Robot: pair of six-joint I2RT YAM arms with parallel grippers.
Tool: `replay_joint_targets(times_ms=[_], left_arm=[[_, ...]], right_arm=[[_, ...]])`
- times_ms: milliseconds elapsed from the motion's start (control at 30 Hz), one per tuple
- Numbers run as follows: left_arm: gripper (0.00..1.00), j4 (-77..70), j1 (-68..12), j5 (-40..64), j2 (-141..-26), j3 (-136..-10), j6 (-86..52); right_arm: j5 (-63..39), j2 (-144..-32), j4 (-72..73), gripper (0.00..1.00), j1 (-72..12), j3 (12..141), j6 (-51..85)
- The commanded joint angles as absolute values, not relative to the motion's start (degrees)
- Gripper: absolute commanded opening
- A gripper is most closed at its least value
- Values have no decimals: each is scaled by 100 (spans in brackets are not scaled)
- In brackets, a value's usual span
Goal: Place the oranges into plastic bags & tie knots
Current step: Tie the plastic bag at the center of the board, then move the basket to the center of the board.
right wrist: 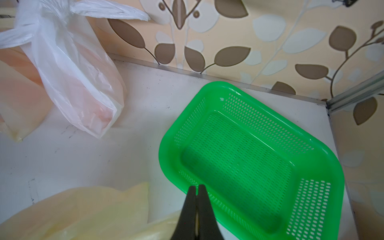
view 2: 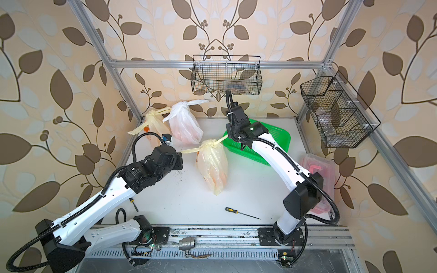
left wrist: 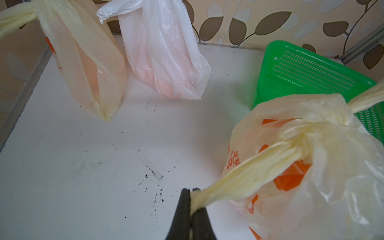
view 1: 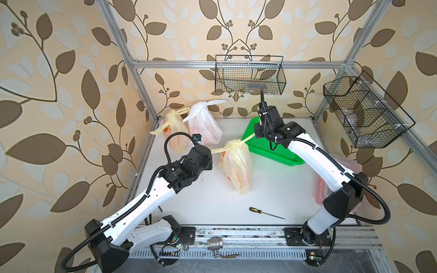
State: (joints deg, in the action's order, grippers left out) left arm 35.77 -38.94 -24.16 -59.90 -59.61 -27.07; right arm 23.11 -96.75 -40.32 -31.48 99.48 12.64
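The orange print (left wrist: 233, 160) on the yellow bag (view 1: 236, 165) standing mid bench (view 1: 208, 203) is too crumpled to read, its oranges cannot be made out, and the left tool (left wrist: 192, 199) and right tool (right wrist: 197, 191) each clench a strap (left wrist: 249, 176) leaving its knot (left wrist: 301, 143).

On the counter (view 1: 212, 201), the corner bag (view 1: 176, 132) stands in the back left corner, with the second bag (view 1: 205, 125) just to its right. The middle bag (view 1: 236, 165) is near the centre, and the basket (view 1: 264, 149) lies just behind and to the right of it. A screwdriver (view 1: 260, 211) lies near the front edge. What seems to be a box (view 2: 324, 165) sits at the right edge.
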Motion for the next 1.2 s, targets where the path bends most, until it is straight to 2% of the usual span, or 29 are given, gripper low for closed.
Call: replay_joint_targets(times_ms=[0,167,200,233,267,333,367,400,433,467,633,833,1033,1167], left_arm=[[0,3542,-3792,-2429,-6030,-6090,-2586],[0,3400,-3586,-2183,-6057,-6131,-2448],[13,3375,-3559,-2055,-6100,-6110,-2416],[37,3342,-3530,-1940,-6146,-6079,-2387],[60,3324,-3522,-1859,-6184,-6036,-2422],[95,3243,-3462,-1695,-6148,-5916,-2498],[99,3184,-3411,-1601,-6063,-5822,-2544],[99,3093,-3349,-1526,-5947,-5730,-2605],[99,2988,-3259,-1462,-5774,-5581,-2698],[99,2891,-3130,-1416,-5567,-5431,-2771],[99,2639,-2648,-1803,-4514,-4717,-3013],[99,2659,-2344,-2543,-3895,-4051,-3288],[99,2318,-2235,-3157,-3945,-3522,-3511],[99,1987,-1983,-3341,-4096,-3364,-3675]], right_arm=[[2039,-9950,-3644,0,-3131,10179,1099],[2057,-10072,-3520,0,-3114,10211,1090],[2033,-10076,-3518,0,-3103,10176,1094],[2022,-10059,-3516,0,-3092,10118,1107],[1994,-10014,-3504,14,-3079,10037,1128],[1905,-9766,-3315,48,-3045,9696,1163],[1778,-9521,-3057,66,-2996,9378,1169],[1635,-9259,-2775,81,-2937,9073,1177],[1455,-8933,-2448,92,-2838,8609,1262],[1287,-8577,-2143,94,-2705,8185,1432],[929,-6796,-1091,96,-2103,6123,1875],[991,-5541,-2061,95,-1919,4933,1551],[923,-5431,-2456,93,-1757,4068,1805],[366,-5855,-2374,93,-1222,3734,2130]])
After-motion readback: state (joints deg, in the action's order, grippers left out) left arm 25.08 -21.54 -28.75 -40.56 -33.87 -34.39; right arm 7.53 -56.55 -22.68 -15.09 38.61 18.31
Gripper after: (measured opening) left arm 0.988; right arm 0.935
